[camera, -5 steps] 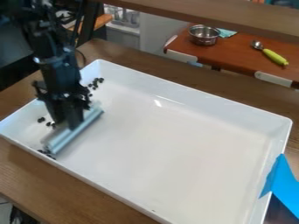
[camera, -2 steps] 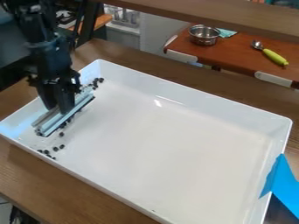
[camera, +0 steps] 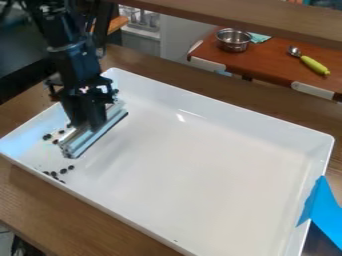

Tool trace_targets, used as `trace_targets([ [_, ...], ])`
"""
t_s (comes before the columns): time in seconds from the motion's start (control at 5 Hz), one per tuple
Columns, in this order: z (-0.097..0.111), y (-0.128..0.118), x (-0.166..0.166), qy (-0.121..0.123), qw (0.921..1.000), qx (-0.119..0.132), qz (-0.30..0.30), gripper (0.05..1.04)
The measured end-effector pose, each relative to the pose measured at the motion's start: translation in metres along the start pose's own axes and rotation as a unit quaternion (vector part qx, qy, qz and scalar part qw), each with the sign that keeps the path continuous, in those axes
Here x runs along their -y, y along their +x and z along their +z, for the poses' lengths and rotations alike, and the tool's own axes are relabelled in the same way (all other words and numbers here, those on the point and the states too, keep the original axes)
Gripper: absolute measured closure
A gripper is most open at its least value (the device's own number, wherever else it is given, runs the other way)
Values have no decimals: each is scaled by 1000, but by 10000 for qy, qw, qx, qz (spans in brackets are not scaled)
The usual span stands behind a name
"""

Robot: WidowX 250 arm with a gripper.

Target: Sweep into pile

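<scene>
The black gripper (camera: pixel 89 125) hangs over the left part of the white tray (camera: pixel 220 107), shut on a silvery-blue sweeper bar (camera: pixel 95 137). That bar lies slanted, its near end toward the tray's front left. Several small dark pieces (camera: pixel 63 171) lie scattered near the tray's front left edge. A few more dark pieces (camera: pixel 47 136) sit to the left of the bar, by the left wall. The arm and the bar hide part of the tray's far left area.
Blue tape (camera: pixel 322 207) sticks to the tray's right rim. Beyond a wooden ledge, a brown side table (camera: pixel 267 62) holds a metal pot (camera: pixel 233 40) and a green-handled scoop (camera: pixel 314 65). A wooden beam (camera: pixel 247 17) crosses the top.
Since the last earlier frame, the gripper and bar have moved right. Dark pieces left of the bar are in view again; the front left ones look nearly the same.
</scene>
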State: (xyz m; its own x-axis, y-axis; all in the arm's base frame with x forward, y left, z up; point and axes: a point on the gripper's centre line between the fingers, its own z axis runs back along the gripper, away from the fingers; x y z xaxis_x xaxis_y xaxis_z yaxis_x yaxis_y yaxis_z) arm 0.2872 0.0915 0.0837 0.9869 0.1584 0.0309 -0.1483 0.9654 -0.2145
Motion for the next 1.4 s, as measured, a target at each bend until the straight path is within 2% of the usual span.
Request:
trace_targets([
  [0.2,-22,-10,-3,327,9993,27,-179,747],
  [0.4,-24,-9,-13,506,9981,131,-329,747],
  [0.8,-4,6,-47,651,9978,52,-80,747],
  [1.0,4,9,-48,572,9983,74,58,747],
  [1.2,7,3,-30,262,9996,20,111,747],
  [1.4,12,-3,18,30,9997,140,177,747],
])
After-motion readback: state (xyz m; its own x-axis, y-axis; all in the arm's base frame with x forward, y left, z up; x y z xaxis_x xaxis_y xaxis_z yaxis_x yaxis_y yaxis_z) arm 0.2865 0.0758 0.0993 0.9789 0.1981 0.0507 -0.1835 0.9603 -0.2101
